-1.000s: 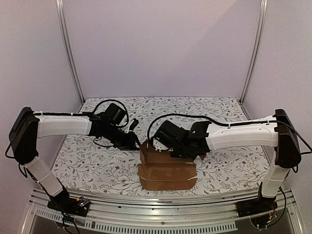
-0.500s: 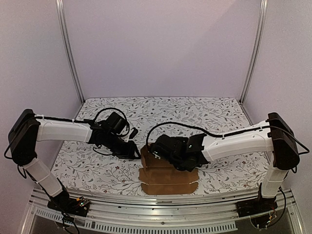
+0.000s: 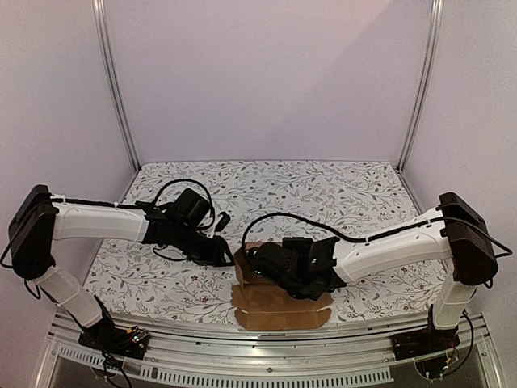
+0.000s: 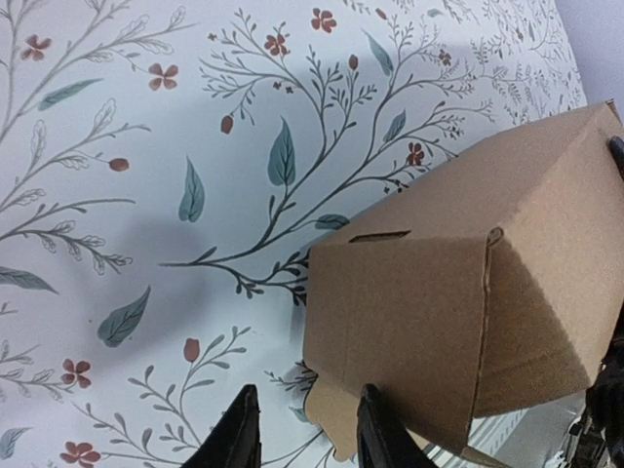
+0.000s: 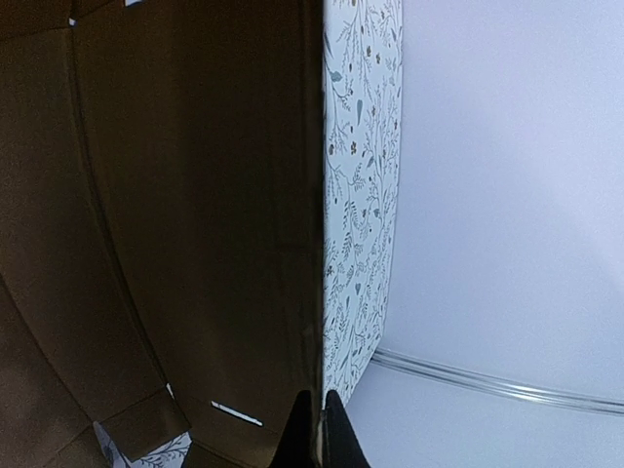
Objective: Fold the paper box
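Pale lilac walls (image 3: pixel 266 73) close me in on three sides. Between them lies the table (image 3: pixel 339 186), covered in a white cloth printed with leafy sprigs and small red flowers.

My left arm (image 3: pixel 97 222) reaches in from the left and my right arm (image 3: pixel 396 242) from the right. Both are white-sleeved with black wrists, and they meet near the front middle of the table. A black cable (image 3: pixel 166 184) loops above my left wrist.

The paper box (image 3: pixel 279 309) lies under the two wrists, close to the table's near edge. It is plain brown cardboard and only partly formed. A flat panel with rounded tabs faces the front, and a raised part behind it is mostly hidden by my right wrist.

My left gripper (image 4: pixel 304 441) sits at the box's left end with its fingers apart. Cloth and a scalloped flap edge show in the gap between them. I cannot tell whether either finger touches the cardboard.

My right gripper (image 5: pixel 319 429) has its fingertips pressed together on the thin edge of a cardboard wall, pinching it. From that wrist camera the wall's brown face fills the whole left half of the view.

A narrow slot (image 4: pixel 380 236) is cut near the fold on the face seen by my left wrist camera.
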